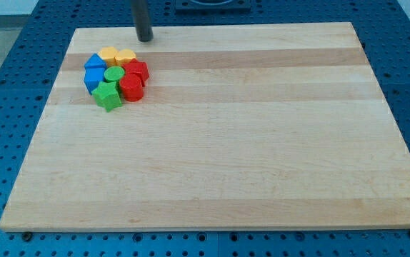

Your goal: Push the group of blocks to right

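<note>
A tight cluster of small blocks sits near the upper left of the wooden board (219, 143). It holds two yellow blocks (108, 54) (125, 56) at its top, two blue blocks (94, 63) (93, 79) on its left, a green round block (114, 74) in the middle, a green star-shaped block (108, 95) at its bottom, and two red blocks (138, 70) (132, 86) on its right. My tip (144, 39) stands on the board above and slightly right of the cluster, apart from it.
The board lies on a blue perforated table (5, 107). A dark fixture (212, 6) shows at the view's top edge.
</note>
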Controlling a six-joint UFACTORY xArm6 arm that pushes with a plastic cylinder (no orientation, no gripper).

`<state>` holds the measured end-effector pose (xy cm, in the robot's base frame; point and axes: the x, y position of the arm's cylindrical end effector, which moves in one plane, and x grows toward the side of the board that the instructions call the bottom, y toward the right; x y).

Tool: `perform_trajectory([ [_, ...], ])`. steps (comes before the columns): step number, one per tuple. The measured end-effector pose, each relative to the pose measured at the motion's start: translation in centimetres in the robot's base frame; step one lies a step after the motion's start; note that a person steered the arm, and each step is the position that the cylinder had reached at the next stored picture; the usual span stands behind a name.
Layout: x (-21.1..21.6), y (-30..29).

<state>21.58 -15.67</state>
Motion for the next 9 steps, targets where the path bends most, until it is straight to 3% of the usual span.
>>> perform_trajectory([
  [1, -2.4, -2.0],
  [4, -2.1, -6.0],
  [5, 1.6, -10.0],
  [7, 6.8, -11.8],
  [8, 6.6, -11.8],
  [9, 9.0, -9.6],
])
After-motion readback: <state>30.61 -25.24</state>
